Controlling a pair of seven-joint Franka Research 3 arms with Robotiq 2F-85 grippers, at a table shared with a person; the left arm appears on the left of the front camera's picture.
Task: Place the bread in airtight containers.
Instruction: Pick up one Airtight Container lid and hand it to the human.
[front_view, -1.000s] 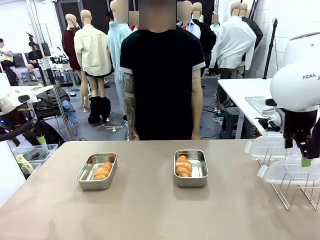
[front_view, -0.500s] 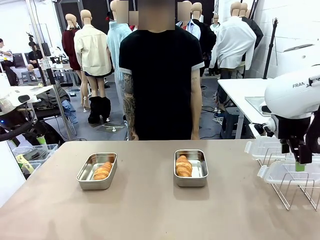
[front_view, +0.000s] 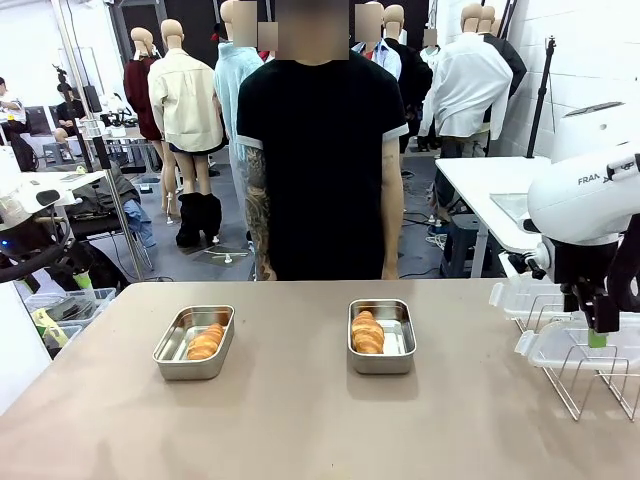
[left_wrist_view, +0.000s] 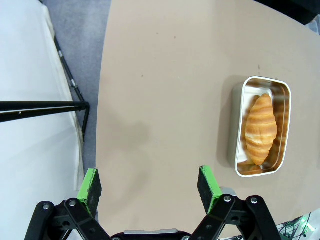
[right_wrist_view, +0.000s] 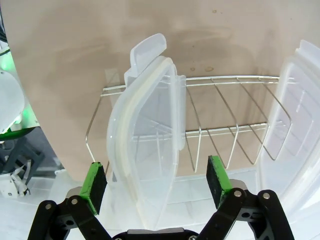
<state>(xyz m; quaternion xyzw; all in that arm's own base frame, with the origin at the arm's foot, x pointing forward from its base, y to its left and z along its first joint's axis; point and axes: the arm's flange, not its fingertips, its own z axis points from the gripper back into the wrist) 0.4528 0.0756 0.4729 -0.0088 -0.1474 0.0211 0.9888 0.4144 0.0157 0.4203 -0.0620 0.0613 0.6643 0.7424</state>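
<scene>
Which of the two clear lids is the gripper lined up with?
The lid nearer the robot's edge of the table: it shows between the open fingers of the right gripper, while the other lid sits off to one side in the rack.

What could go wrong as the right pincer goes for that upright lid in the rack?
The open right pincer hangs over the tilted clear lid. If it closes low, a pad may catch the wire rack and drag it. The lid looks thin and slick, so it might slip or knock the second lid beside it.
</scene>
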